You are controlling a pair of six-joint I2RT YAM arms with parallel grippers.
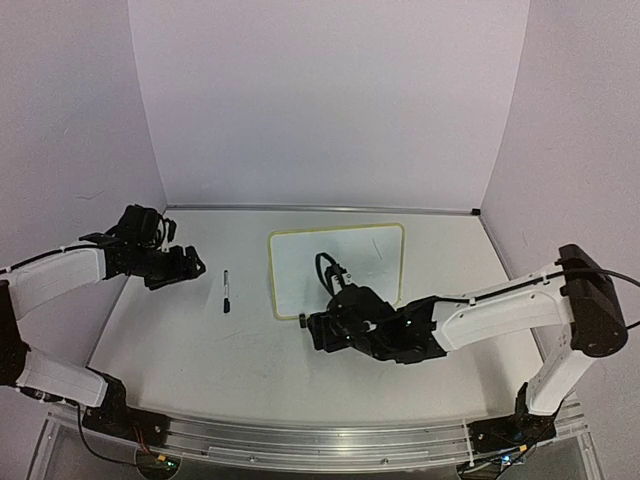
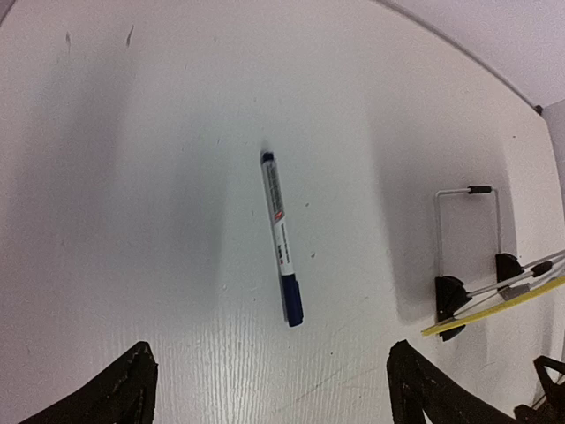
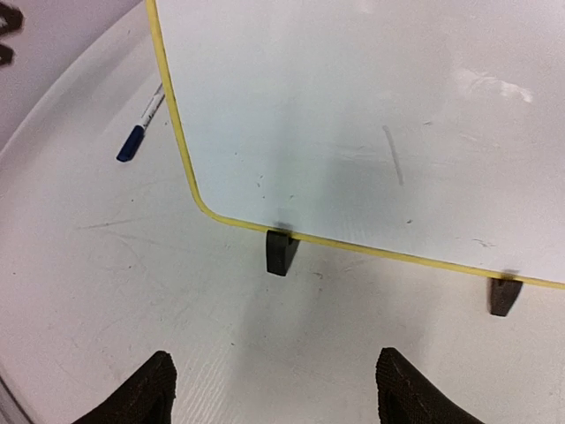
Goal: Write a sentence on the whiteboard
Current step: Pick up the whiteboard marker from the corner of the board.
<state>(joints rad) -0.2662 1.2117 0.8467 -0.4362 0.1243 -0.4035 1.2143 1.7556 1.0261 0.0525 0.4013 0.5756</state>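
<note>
The whiteboard [image 1: 350, 255], white with a thin yellow frame, is propped up at mid-table. Its lower edge [image 3: 371, 115] rests on two black clip feet [image 3: 280, 252], and a faint grey stroke shows on its face. A blue-capped marker [image 1: 226, 291] lies loose on the table left of the board. My left gripper [image 1: 190, 265] hovers left of the marker [image 2: 281, 238], open and empty [image 2: 269, 384]. My right gripper [image 1: 318, 330] is just in front of the board's lower left corner, open with nothing between its fingers [image 3: 274, 384]. The marker [image 3: 144, 128] lies off to its left.
A wire stand [image 2: 468, 221] props the board from behind. White walls close in the table on the left, back and right. A metal rail [image 1: 320, 440] runs along the near edge between the arm bases.
</note>
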